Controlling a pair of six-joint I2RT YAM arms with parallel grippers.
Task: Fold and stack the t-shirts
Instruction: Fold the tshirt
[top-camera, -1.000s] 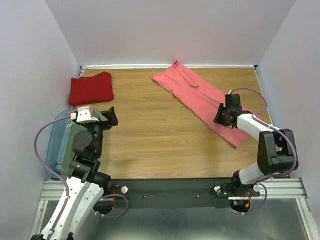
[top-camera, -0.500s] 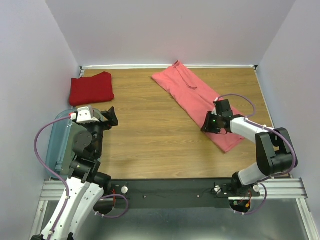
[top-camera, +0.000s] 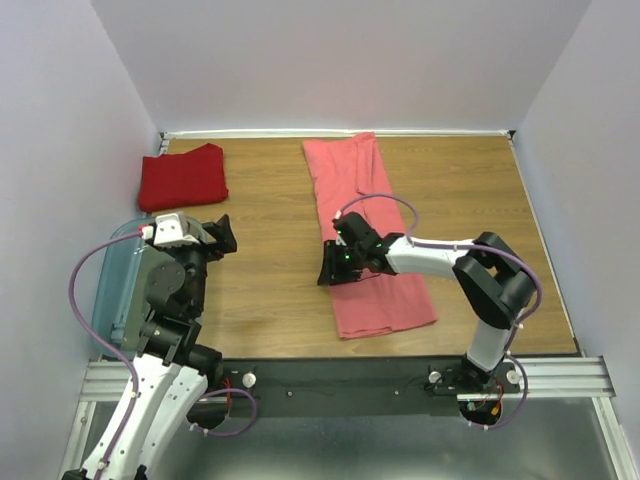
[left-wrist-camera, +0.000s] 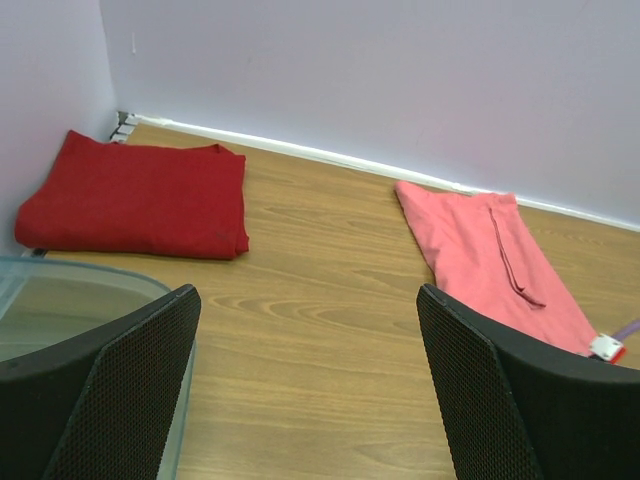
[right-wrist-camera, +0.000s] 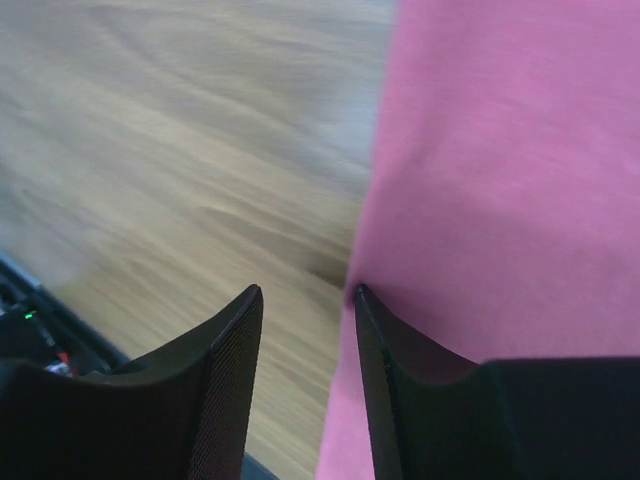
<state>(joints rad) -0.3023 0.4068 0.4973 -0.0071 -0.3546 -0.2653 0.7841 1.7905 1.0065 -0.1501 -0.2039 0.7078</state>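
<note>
Clear bluish bin (top-camera: 105, 300) is sitting under and beside the left finger of the left gripper (left-wrist-camera: 308, 300), against the left wall. Left fingers (left-wrist-camera: 130, 390) are standing spread wide, gripping nothing, hovering over bare wood.

Deep red t-shirt (top-camera: 183, 177) is lying folded, ahead and left of those fingers, in the far left corner. Its left edge is running along the side wall and its far edge is close to the back wall.

Table (top-camera: 270, 290) is showing open wood straight ahead of the left fingers and across to the right gripper (right-wrist-camera: 306, 292).

Right gripper is hanging low at the left edge of the salmon-pink t-shirt (top-camera: 372, 290), fingers pointing toward the near-left. Right fingers (right-wrist-camera: 400, 400) are standing a narrow gap apart with blurred wood showing between them. The cloth edge is meeting the tip of the right-hand finger; nothing looks pinched.

Pink shirt is lying flat as a long strip, running from behind those fingers at the back wall down toward the table's near edge. Bare wood is lying open right of the strip, out to the right wall.
</note>
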